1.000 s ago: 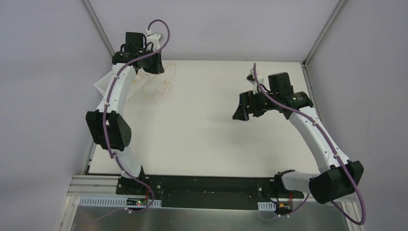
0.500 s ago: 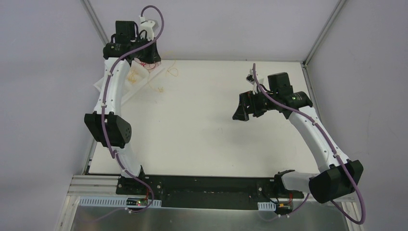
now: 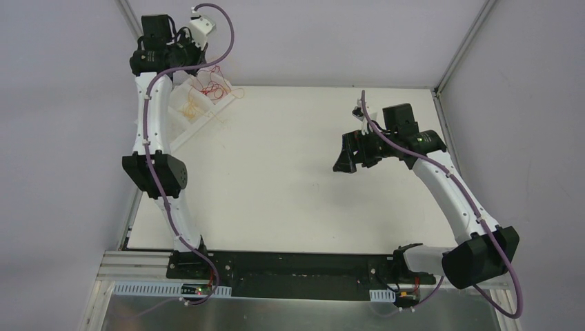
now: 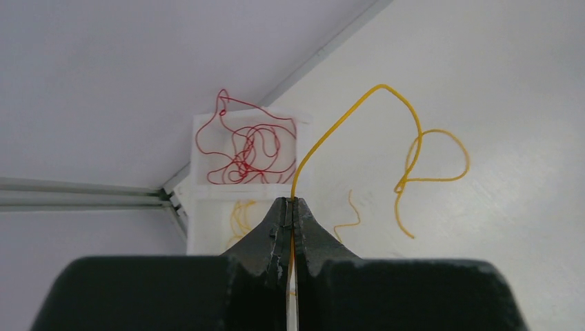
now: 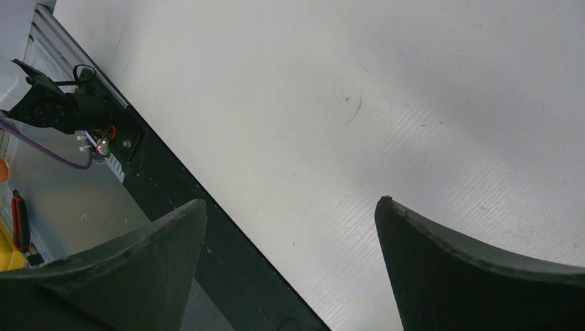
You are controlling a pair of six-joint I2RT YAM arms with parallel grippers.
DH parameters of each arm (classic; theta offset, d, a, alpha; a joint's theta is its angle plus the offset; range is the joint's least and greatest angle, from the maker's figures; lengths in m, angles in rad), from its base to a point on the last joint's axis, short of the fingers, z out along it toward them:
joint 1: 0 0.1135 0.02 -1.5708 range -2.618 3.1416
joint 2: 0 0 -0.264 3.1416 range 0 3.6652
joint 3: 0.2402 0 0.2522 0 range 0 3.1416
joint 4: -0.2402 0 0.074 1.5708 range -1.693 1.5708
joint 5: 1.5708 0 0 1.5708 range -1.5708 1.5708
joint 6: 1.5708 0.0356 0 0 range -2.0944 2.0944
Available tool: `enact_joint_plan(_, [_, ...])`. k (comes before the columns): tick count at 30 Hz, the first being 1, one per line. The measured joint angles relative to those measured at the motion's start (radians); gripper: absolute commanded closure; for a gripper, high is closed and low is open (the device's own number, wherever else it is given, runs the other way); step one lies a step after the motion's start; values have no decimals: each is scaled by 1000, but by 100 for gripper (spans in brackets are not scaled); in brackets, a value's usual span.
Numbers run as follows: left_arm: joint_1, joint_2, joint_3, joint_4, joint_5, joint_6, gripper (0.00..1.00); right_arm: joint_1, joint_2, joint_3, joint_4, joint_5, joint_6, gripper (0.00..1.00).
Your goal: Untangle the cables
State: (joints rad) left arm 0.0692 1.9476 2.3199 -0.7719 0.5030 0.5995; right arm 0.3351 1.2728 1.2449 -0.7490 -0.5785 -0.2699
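Left gripper (image 4: 292,203) is clamped on a yellow wire (image 4: 345,114) above the worktop's (image 3: 290,179) far left corner. The wire runs away from the jaws, looping right of the tray (image 4: 201,193); one compartment holds red wires (image 4: 248,148). Right gripper (image 5: 291,201) is open, empty and well apart.

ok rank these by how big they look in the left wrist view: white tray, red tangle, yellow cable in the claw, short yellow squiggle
1. yellow cable in the left claw: widest sweep, but nearest the camera, so unsure against the tray
2. white tray
3. red tangle
4. short yellow squiggle
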Motion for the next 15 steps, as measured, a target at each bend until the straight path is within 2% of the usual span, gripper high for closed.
enact_joint_plan(5, [51, 118, 90, 13, -18, 104, 100, 0, 7, 0, 0, 0, 0, 4])
enact_joint_plan(15, [151, 217, 106, 95, -39, 220, 100, 0, 26, 0, 0, 13, 3, 4])
